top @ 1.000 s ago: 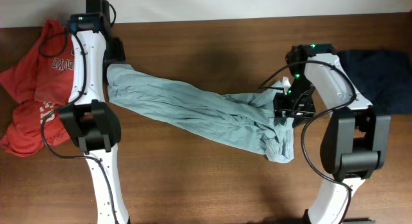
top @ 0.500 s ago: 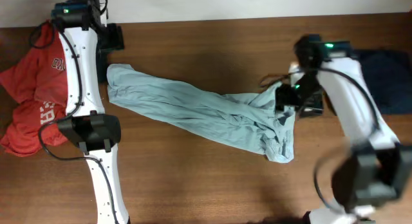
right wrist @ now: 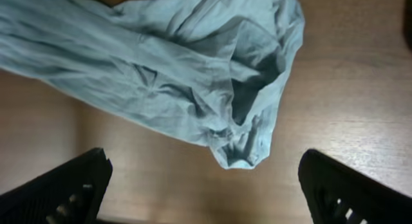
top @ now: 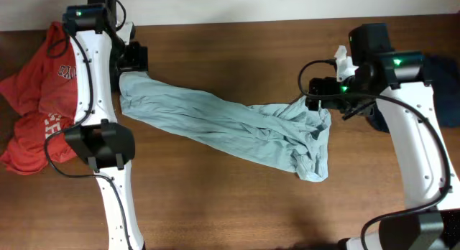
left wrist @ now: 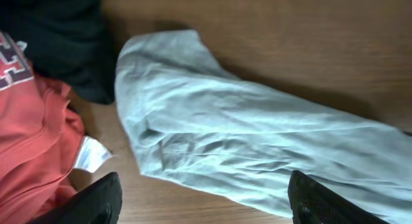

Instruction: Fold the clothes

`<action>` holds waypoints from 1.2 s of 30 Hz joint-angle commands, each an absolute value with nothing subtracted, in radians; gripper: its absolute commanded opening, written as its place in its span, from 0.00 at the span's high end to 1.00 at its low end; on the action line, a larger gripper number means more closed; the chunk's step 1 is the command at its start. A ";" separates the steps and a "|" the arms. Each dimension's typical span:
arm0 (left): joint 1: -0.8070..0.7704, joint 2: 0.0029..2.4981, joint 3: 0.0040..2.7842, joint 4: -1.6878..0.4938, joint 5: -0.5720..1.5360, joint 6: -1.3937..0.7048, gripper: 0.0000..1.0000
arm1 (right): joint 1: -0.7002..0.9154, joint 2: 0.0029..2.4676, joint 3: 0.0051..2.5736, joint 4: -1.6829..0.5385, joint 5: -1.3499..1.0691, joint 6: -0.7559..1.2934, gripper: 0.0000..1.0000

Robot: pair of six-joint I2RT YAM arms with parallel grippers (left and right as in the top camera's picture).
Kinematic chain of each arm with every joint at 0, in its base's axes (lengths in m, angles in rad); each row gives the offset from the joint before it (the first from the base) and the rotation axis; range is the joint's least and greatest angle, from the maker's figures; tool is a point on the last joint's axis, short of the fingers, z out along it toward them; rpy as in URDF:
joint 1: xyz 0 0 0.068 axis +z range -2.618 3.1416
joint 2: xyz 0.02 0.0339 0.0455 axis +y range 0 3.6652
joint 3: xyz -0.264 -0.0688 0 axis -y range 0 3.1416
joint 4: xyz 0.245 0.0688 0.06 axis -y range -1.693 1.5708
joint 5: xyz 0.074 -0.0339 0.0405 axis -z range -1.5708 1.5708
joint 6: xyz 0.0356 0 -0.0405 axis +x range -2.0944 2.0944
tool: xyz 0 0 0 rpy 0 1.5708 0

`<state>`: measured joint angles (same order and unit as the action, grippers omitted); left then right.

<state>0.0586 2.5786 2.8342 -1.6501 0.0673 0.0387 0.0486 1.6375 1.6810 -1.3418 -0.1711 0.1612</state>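
Note:
The pale grey-blue T-shirt (top: 230,124) lies crumpled in a long diagonal band on the table, from upper left to a bunched end at lower right. My left gripper (top: 134,59) hovers open and empty over its upper-left corner. The left wrist view shows that gripper (left wrist: 203,201) just off the shirt (left wrist: 244,147). My right gripper (top: 321,97) is open and empty above the bunched right end. In the right wrist view it (right wrist: 206,188) hangs over bare wood below the shirt (right wrist: 180,76).
Red tees with white lettering (top: 32,113) are piled at the table's left edge, also in the left wrist view (left wrist: 32,140), next to a black garment (left wrist: 58,37). A navy garment (top: 442,88) lies at the far right. The table's back edge (top: 237,21) meets a white wall.
My right arm has risen off the shirt's bunched end. My left gripper moved back, then returned to the shirt's corner. The shirt has barely shifted.

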 commanded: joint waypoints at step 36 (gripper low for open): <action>0.101 2.571 2.278 -1.225 -0.023 0.130 0.30 | 0.052 1.643 1.547 -1.296 -0.210 0.135 0.13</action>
<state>0.0986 2.5786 2.3211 -1.2362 -0.0162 0.1127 0.0486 1.6405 1.5547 -1.3018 -0.2016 0.1455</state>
